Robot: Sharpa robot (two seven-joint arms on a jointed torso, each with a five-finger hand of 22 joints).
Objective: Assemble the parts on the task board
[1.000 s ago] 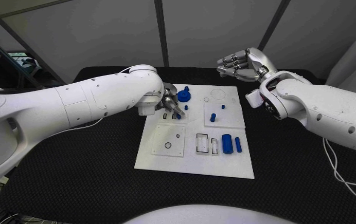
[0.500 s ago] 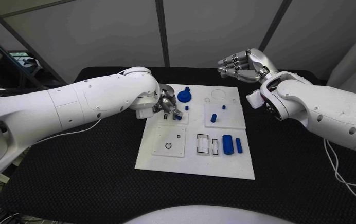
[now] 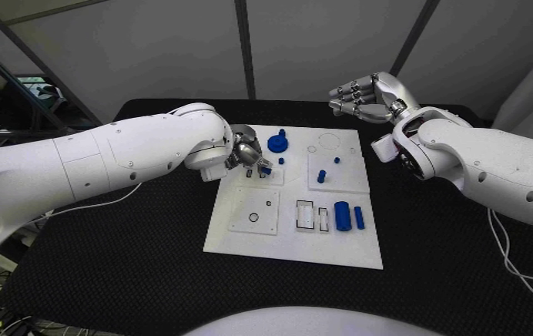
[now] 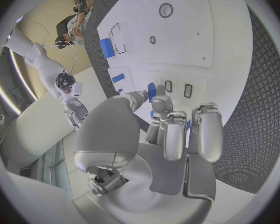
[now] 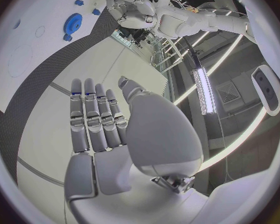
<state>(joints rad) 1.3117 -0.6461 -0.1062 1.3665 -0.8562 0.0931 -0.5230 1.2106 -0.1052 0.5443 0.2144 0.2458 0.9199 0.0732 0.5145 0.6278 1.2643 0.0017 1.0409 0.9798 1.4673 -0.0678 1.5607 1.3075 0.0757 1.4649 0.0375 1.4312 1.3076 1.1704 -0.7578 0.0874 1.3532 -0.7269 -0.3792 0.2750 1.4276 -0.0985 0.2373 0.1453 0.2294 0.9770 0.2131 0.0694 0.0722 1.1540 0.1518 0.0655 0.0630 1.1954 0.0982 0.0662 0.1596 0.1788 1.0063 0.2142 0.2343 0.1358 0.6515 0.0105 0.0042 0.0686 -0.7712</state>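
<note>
The white task board [image 3: 291, 243] lies mid-table. My left hand [image 3: 246, 154] hovers over its far left part and pinches a small blue peg [image 3: 264, 171] between thumb and finger; the left wrist view shows that peg [image 4: 152, 91] just left of two small slots [image 4: 188, 90]. A blue gear [image 3: 276, 144], a short blue peg [image 3: 321, 175], a thick blue cylinder [image 3: 342, 216] and a thin blue pin [image 3: 357, 216] rest on the board. My right hand [image 3: 367, 97] is raised beyond the board's far right corner and holds nothing, its fingers [image 5: 93, 117] side by side and thumb apart.
Two rectangular frames [image 3: 304, 214] and a small black ring [image 3: 253, 217] mark the board's near half. Black mat [image 3: 122, 259] surrounds the board. Grey panel walls stand behind the table's far edge.
My left hand has shifted slightly toward the board's far left, still with the small blue peg. The right hand has barely moved.
</note>
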